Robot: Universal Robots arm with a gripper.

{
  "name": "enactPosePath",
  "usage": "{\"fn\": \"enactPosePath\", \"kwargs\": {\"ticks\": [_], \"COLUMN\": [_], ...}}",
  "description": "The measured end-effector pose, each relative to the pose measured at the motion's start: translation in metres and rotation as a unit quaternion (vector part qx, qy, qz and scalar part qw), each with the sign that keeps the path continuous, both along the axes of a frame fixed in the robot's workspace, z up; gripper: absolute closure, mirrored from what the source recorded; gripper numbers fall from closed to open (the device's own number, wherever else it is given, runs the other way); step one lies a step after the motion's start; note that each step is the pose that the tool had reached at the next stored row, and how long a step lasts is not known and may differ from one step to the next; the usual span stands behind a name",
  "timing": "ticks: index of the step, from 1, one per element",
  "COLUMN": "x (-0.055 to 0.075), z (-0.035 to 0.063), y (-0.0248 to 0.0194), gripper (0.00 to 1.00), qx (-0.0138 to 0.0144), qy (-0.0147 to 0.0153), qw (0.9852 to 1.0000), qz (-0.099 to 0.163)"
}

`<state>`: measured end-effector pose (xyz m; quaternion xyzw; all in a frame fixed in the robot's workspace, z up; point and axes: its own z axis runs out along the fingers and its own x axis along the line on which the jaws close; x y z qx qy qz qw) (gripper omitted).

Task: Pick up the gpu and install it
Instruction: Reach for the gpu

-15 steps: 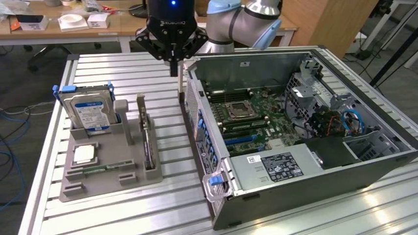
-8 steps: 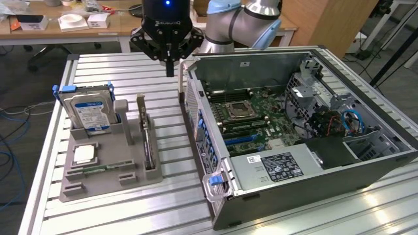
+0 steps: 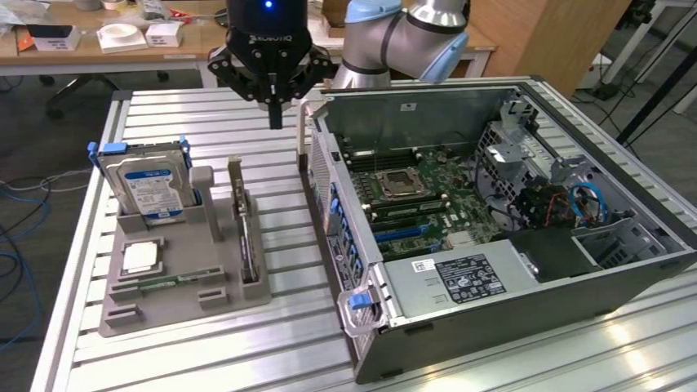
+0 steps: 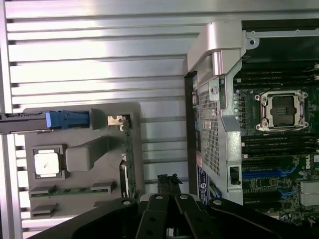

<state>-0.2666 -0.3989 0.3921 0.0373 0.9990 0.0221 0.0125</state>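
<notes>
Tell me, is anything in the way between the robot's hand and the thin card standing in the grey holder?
Nothing visible is. The shut hand hangs in open air above the table. The gpu stands on edge in the grey holder, its top edge bare. The hard drive stands aside, toward the exterior view's left.

Exterior view high, oblique, across the whole desk [image 3: 218,351], wrist view nearer, straight down past the hand [image 4: 168,179], both sharing grey holder [image 3: 201,269] and open computer case [image 3: 414,118].
</notes>
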Motion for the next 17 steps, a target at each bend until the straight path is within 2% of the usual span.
{"fn": "enactPosePath", "kwargs": {"ticks": [17], "x": [-0.017], "z": [0.0000], "y": [0.0000], "gripper": [0.89], "qx": [0.0000], "qy": [0.0000], "qw": [1.0000], "qz": [0.000]}}
